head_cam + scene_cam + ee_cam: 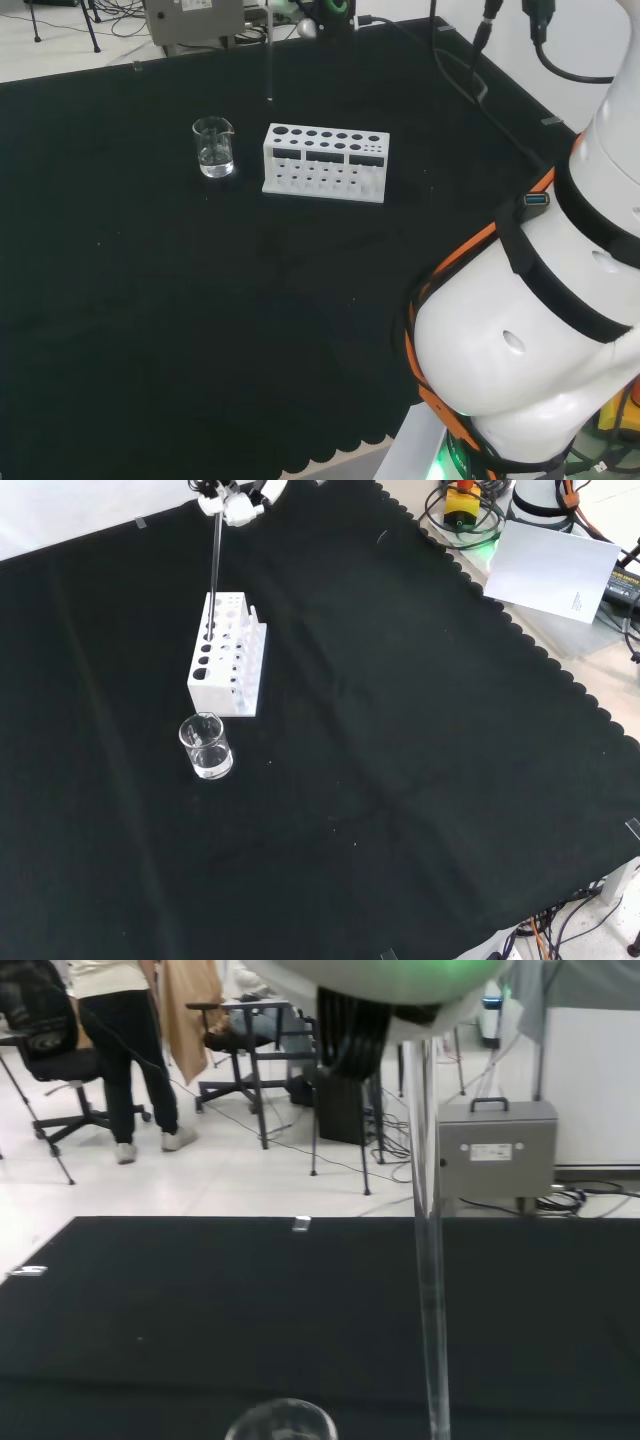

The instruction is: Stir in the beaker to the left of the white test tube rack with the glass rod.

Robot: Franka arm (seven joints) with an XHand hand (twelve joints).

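Glass on black cloth: in the head view the beaker (213, 147) stands left of the white test tube rack (325, 161), toward the far edge of the surface, apparently with a little clear liquid in it. Just right of the beaker and nearer the far edge, the glass rod (268, 55) hangs upright, its lower end above the cloth beyond the rack. In the front view the hand (236, 502) pinches the rod's top at the surface's far edge. I judge the rod light, stiff, slippery and brittle, so holding it high and lowering it straight, clear of the beaker's thin wall, seems wise.
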